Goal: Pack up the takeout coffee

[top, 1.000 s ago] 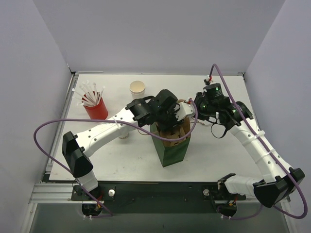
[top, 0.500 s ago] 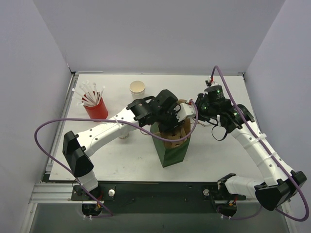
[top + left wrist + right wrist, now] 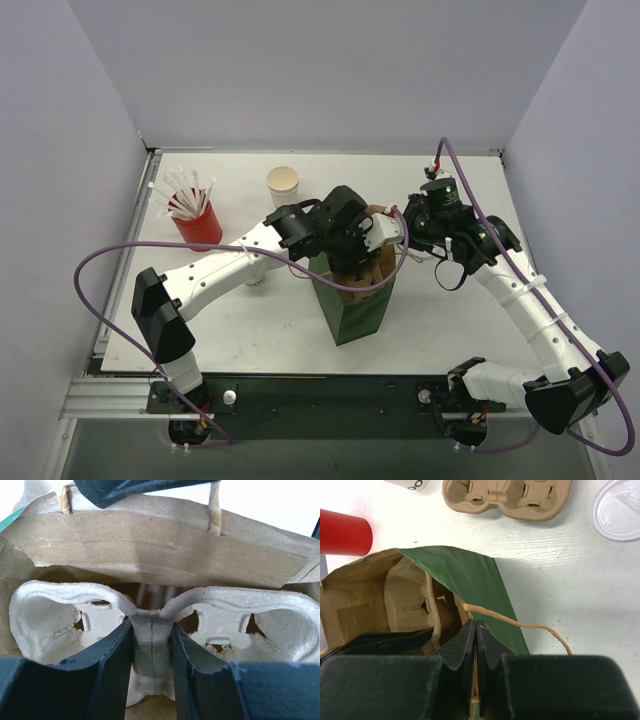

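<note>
A green-and-brown paper bag [image 3: 355, 310] stands open mid-table. My left gripper [image 3: 350, 258] reaches down into its mouth and is shut on the middle ridge of a grey pulp cup carrier [image 3: 60, 615]; its jaws [image 3: 151, 650] clamp that ridge, and the carrier's pockets look empty. My right gripper [image 3: 396, 232] is shut on the bag's right rim [image 3: 476, 630], beside the twine handle [image 3: 520, 625]. The takeout coffee shows as a round clear lid [image 3: 620, 510] on the table right of the bag, and as a small white shape [image 3: 255, 282] half hidden under my left arm.
A second pulp carrier [image 3: 507, 497] lies on the table beyond the bag. A red cup of white straws [image 3: 197, 222] stands at the far left, with a lidless white cup [image 3: 283, 182] behind it. Grey walls close three sides.
My right wrist has barely moved while holding the bag rim. My left gripper stays in the bag mouth with the carrier.
</note>
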You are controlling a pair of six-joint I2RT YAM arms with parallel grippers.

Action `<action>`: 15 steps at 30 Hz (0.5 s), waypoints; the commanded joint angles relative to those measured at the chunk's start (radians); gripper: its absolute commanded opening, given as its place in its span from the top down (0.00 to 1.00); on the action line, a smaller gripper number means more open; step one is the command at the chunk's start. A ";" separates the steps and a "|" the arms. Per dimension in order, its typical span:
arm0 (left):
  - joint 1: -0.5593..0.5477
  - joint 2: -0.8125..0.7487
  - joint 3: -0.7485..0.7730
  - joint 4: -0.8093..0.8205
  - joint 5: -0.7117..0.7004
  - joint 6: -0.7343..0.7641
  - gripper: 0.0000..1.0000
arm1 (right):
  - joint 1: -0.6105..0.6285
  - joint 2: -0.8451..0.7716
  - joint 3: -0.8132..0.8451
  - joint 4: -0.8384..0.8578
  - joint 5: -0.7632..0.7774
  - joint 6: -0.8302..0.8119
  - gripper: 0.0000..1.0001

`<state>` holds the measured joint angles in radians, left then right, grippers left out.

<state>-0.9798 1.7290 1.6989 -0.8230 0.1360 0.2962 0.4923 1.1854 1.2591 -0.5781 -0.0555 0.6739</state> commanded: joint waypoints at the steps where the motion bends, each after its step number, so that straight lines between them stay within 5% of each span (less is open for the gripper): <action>1: -0.008 0.061 -0.019 0.013 -0.055 -0.005 0.61 | 0.037 -0.038 0.014 0.113 -0.109 0.021 1.00; 15: -0.007 0.061 -0.027 0.010 -0.088 -0.006 0.60 | 0.037 -0.038 0.014 0.121 -0.103 0.015 1.00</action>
<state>-0.9798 1.7294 1.6966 -0.8204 0.1246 0.2970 0.4915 1.1835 1.2507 -0.5636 -0.0551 0.6720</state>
